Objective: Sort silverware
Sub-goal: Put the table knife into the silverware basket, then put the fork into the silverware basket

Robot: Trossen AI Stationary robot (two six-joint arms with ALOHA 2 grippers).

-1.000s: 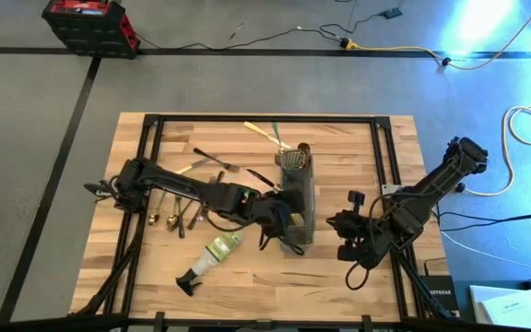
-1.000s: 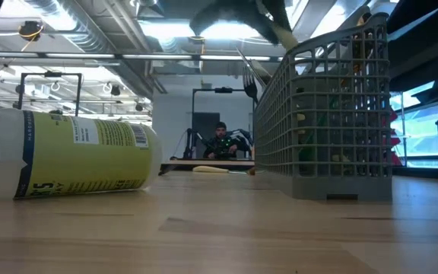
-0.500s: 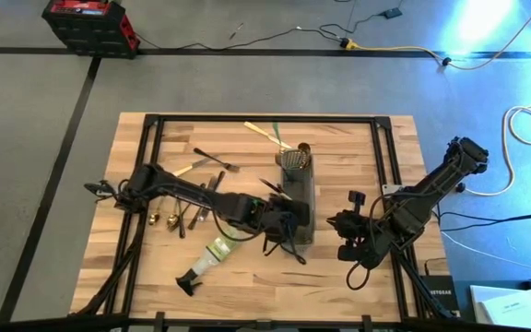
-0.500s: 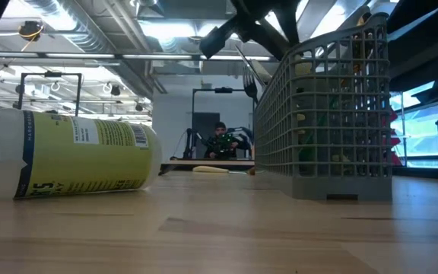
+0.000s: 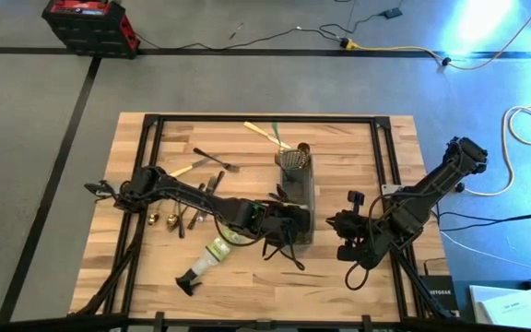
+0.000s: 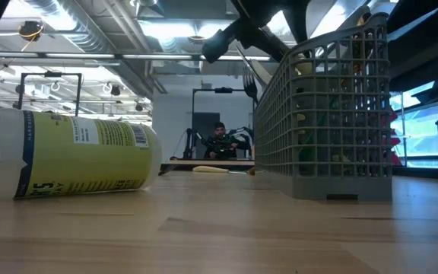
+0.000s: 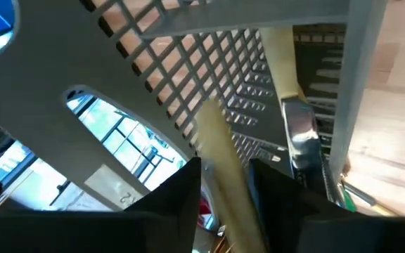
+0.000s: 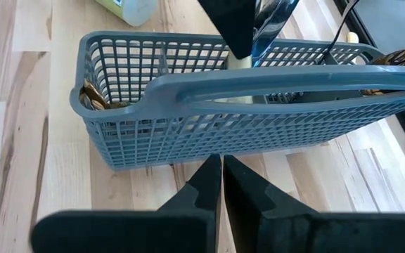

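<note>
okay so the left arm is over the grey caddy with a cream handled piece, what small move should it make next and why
Probably open a little wider and lift straight up. The left pincer sits over the grey caddy, and the cream-handled piece between its fingers already reaches down inside a compartment beside another cream-handled utensil. The right pincer waits shut beside the caddy, clear of that path.

Bottle (image 6: pixel 67 156) label: "SPRAY" legible.
</note>
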